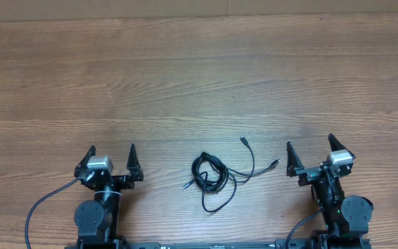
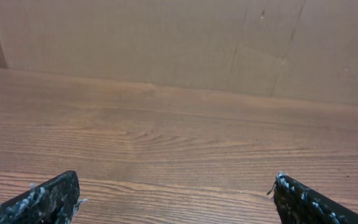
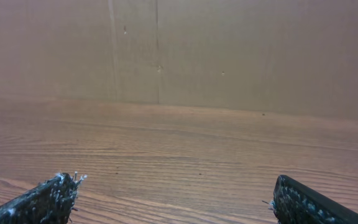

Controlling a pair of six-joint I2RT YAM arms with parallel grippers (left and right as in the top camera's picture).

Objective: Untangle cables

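Background. You face a wooden table (image 1: 199, 76) whose brown grain runs left to right and fills the overhead view. Along the table's far edge stands a plain tan wall panel (image 3: 241, 50), cardboard-like, crossed by vertical seams (image 3: 158, 56). The light is soft and even, with a faint sheen on the wood.

Wooden table (image 1: 199, 76), brown cardboard wall (image 2: 166, 37)

Cables (image 1: 213, 176) lie in one tangled heap on the table (image 1: 185, 69), near its front edge, between the two arms. Left gripper (image 1: 112, 147) stands left of the heap, right gripper (image 1: 309, 140) right of it, both apart from it. Two plug ends (image 1: 276, 162) trail rightward. A wall (image 2: 166, 43) stands behind the table.
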